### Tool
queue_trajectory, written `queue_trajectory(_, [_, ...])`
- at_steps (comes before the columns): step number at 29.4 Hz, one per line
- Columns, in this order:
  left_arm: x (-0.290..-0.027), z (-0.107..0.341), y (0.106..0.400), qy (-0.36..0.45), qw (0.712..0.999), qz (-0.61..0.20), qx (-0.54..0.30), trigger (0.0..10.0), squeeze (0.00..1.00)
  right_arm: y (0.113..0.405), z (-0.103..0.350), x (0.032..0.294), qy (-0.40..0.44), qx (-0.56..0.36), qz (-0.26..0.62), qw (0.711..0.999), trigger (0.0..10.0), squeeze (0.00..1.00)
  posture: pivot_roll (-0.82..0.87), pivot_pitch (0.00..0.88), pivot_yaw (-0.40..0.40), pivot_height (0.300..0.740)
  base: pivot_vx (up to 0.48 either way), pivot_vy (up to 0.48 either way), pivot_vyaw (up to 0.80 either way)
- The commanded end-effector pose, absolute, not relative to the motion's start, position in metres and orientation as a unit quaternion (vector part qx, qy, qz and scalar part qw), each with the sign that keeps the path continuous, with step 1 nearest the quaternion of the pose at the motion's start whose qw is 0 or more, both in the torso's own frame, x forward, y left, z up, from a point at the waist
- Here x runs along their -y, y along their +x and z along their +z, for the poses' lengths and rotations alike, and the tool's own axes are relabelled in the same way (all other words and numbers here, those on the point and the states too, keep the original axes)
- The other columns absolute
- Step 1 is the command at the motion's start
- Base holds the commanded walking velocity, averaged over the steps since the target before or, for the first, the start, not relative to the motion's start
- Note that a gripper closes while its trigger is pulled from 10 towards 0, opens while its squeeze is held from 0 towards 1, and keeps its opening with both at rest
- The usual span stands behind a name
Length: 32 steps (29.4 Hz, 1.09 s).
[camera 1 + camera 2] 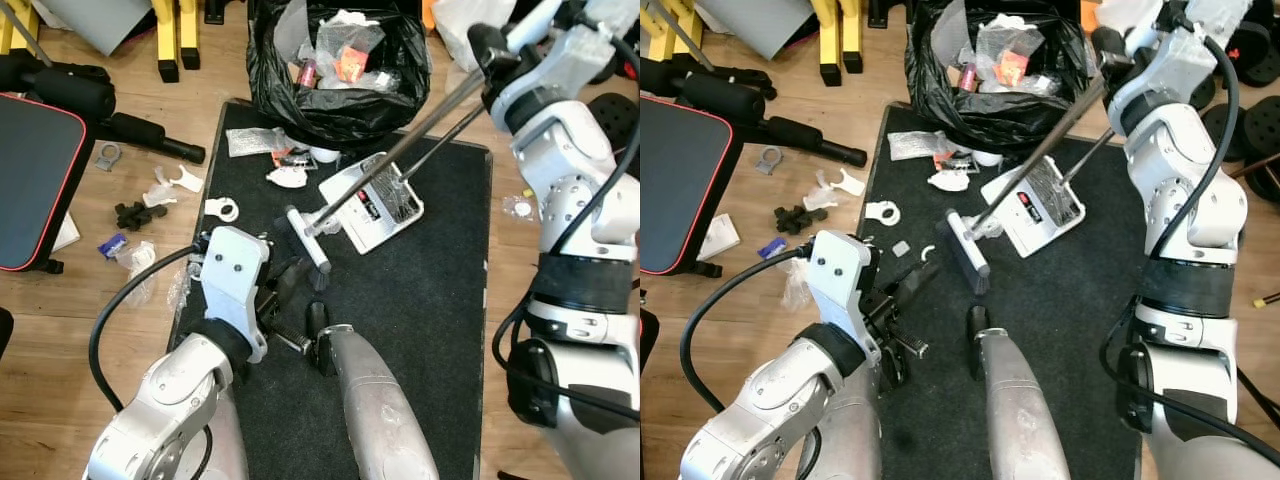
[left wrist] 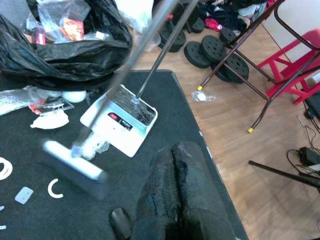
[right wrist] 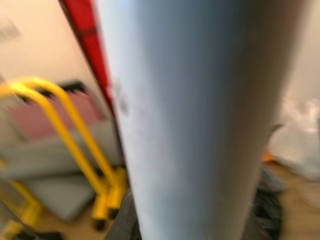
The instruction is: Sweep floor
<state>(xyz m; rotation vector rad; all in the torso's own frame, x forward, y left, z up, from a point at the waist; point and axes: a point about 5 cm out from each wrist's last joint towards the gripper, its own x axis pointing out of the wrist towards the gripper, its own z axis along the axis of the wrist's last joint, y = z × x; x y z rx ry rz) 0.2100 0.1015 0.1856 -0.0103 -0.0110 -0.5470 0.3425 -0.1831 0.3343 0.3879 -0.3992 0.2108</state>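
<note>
1. Grey and white, the broom head (image 1: 307,238) rests on the black mat (image 1: 440,290), its long axis running from far-left to near-right; its metal handle (image 1: 420,125) slants up and away to the right.
2. Just right of the head and nearly touching it lies the white dustpan (image 1: 372,205), mouth toward the head, its own thin handle also rising to the right.
3. High on the far right, the right gripper (image 1: 490,45) is closed around the broom handle, which looms large in the right wrist view.
4. Near and left of the head, the left gripper (image 2: 172,200) hovers high, fingers pressed together and holding nothing.
5. Litter (image 1: 290,177) lies left and beyond the head: white scraps, a ring (image 1: 221,209), wrappers, below the black rubbish bag (image 1: 340,60).
6. Sweeping it rightward into the pan seems the next need.
</note>
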Motion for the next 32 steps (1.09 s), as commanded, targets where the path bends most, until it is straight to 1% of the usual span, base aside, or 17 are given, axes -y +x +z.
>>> queue_trajectory(1, [-0.098,0.175,0.206,-0.007,0.955,-0.296,-0.027,10.0,0.0,0.33,0.351,0.179,0.219,0.244,0.155,0.932,10.0,0.0,-0.16,0.38,-0.175,0.74,0.0,0.0,0.0])
queue_trajectory(4, [-0.099,0.174,0.211,0.013,0.955,-0.296,-0.026,10.0,0.0,0.331,0.347,0.178,0.202,0.238,0.152,0.938,10.0,0.0,-0.17,0.357,-0.165,0.74,0.0,0.0,0.0])
queue_trajectory(6, [-0.099,0.174,0.211,0.013,0.955,-0.296,-0.026,10.0,0.0,0.331,0.347,0.178,0.202,0.238,0.152,0.938,10.0,0.0,-0.17,0.357,-0.165,0.74,0.0,0.0,0.0])
queue_trajectory(8, [-0.104,0.177,0.22,0.041,0.963,-0.266,-0.013,10.0,0.0,0.329,0.34,0.178,0.189,0.229,0.15,0.943,10.0,0.0,-0.16,0.337,-0.159,0.74,0.0,0.0,0.0])
queue_trajectory(11, [-0.107,0.178,0.223,0.05,0.966,-0.254,-0.008,10.0,0.0,0.327,0.337,0.178,0.184,0.226,0.151,0.945,10.0,0.0,-0.16,0.337,-0.159,0.74,0.0,0.0,0.0])
queue_trajectory(12, [-0.108,0.177,0.226,0.063,0.967,-0.246,-0.007,10.0,0.0,0.32,0.333,0.171,0.167,0.23,0.177,0.942,10.0,0.0,-0.16,0.305,-0.163,0.74,0.0,0.0,0.0])
queue_trajectory(13, [-0.108,0.177,0.226,0.063,0.967,-0.246,-0.007,10.0,0.0,0.32,0.333,0.171,0.167,0.23,0.177,0.942,10.0,0.0,-0.16,0.305,-0.163,0.74,0.0,0.0,0.0])
queue_trajectory(14, [-0.108,0.176,0.229,0.071,0.968,-0.242,-0.008,10.0,0.0,0.315,0.33,0.165,0.156,0.234,0.197,0.939,10.0,0.0,-0.16,0.305,-0.163,0.74,0.0,0.0,0.0])
queue_trajectory(17, [-0.108,0.176,0.229,0.071,0.968,-0.242,-0.008,10.0,0.0,0.315,0.33,0.165,0.156,0.234,0.197,0.939,10.0,0.0,-0.16,0.305,-0.163,0.74,0.0,0.0,0.0])
queue_trajectory(18, [-0.109,0.174,0.23,0.078,0.969,-0.235,-0.01,10.0,0.0,0.307,0.328,0.157,0.15,0.24,0.226,0.932,10.0,0.0,-0.15,0.288,-0.161,0.74,0.0,0.0,0.0])
queue_trajectory(19, [-0.109,0.174,0.23,0.078,0.969,-0.235,-0.01,10.0,0.0,0.307,0.328,0.157,0.15,0.24,0.226,0.932,10.0,0.0,-0.15,0.288,-0.161,0.74,0.0,0.0,0.0])
queue_trajectory(21, [-0.115,0.168,0.234,0.093,0.974,-0.206,-0.025,10.0,0.0,0.293,0.325,0.146,0.13,0.257,0.272,0.918,10.0,0.0,-0.14,0.267,-0.149,0.74,0.0,0.0,0.0])
queue_trajectory(22, [-0.121,0.168,0.236,0.081,0.979,-0.186,-0.027,10.0,0.0,0.289,0.324,0.143,0.122,0.262,0.281,0.915,10.0,0.0,-0.14,0.265,-0.14,0.74,0.0,0.0,0.0])
queue_trajectory(24, [-0.125,0.167,0.238,0.069,0.982,-0.174,-0.028,10.0,0.0,0.288,0.323,0.143,0.114,0.265,0.283,0.915,10.0,0.0,-0.14,0.264,-0.138,0.74,0.0,0.0,0.0])
queue_trajectory(27, [-0.129,0.168,0.239,0.067,0.982,-0.178,-0.021,10.0,0.0,0.287,0.321,0.142,0.108,0.265,0.281,0.916,10.0,0.0,-0.14,0.259,-0.133,0.74,0.0,0.0,0.0])
queue_trajectory(28, [-0.134,0.164,0.24,0.034,0.984,-0.172,-0.035,10.0,0.0,0.286,0.318,0.139,0.106,0.263,0.28,0.917,10.0,0.0,-0.14,0.251,-0.122,0.74,0.0,0.0,0.0])
queue_trajectory(32, [-0.137,0.162,0.242,0.009,0.986,-0.16,-0.038,10.0,0.0,0.284,0.314,0.136,0.102,0.26,0.28,0.919,10.0,0.0,-0.14,0.242,-0.116,0.74,0.0,0.0,0.0])
